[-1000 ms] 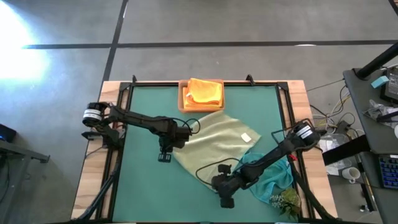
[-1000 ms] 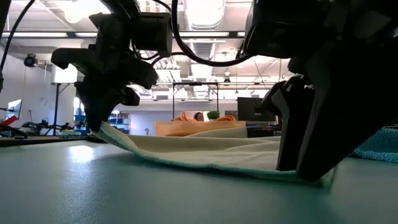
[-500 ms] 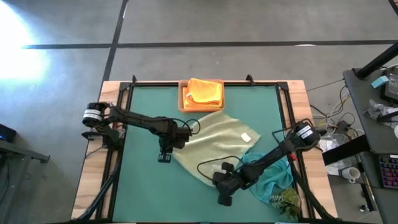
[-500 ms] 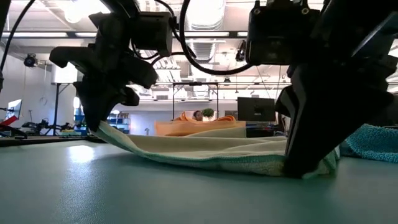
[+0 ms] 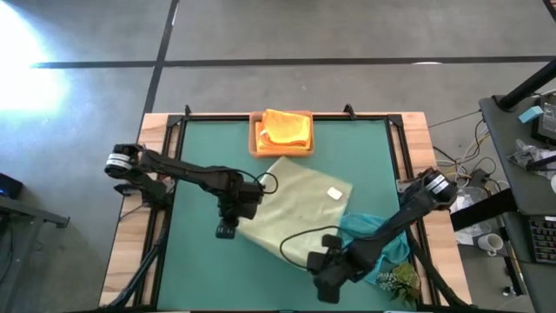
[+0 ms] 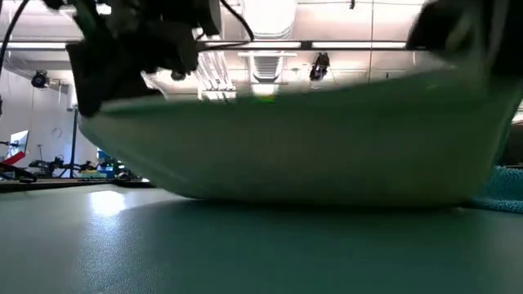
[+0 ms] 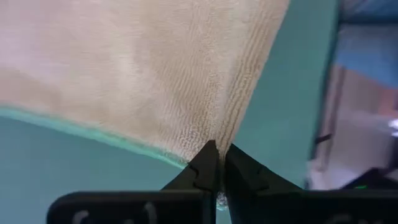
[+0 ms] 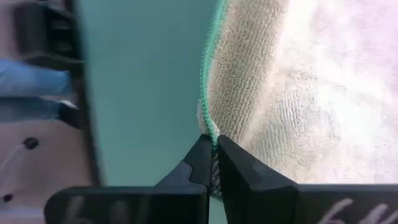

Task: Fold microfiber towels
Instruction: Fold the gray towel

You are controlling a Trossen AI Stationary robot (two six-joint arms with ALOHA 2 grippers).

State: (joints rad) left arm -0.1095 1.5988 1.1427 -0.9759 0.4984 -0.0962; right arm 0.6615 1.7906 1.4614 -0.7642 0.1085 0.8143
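A pale green microfiber towel (image 5: 300, 202) is in the middle of the dark green mat. Its near edge (image 6: 310, 139) is raised and sags between my two grippers, while its far part lies on the mat. My left gripper (image 5: 238, 216) is shut on the towel's near-left corner. My right gripper (image 5: 314, 261) is shut on its near-right corner. A teal towel (image 5: 375, 242) lies crumpled at the near right, under my right arm. An orange towel (image 5: 285, 128) rests in the orange plastic bin at the far edge. My left gripper pinches the pale green towel's near-left corner (image 7: 211, 138) between its two fingers, slanting down from the table's left. That corner is lifted clear, and the cloth runs away from it toward the other gripper. My right gripper pinches the near-right corner at its green-stitched hem (image 8: 210, 129) between its two fingers, slanting down from the near right. The corner is lifted off the mat, and the hem puckers at the fingertips.
Bare mat lies to the left (image 5: 195, 252) and in front of the towel. A white tag (image 5: 334, 192) sits on the towel's far right part. A small green plant (image 5: 398, 280) stands at the near right corner. Black frame rails run along the table's sides.
Both grippers have risen, the right one more, and it has also gone toward the near edge. The pale green towel's near edge has come up off the mat and now hangs between them. Its far part has stayed down.
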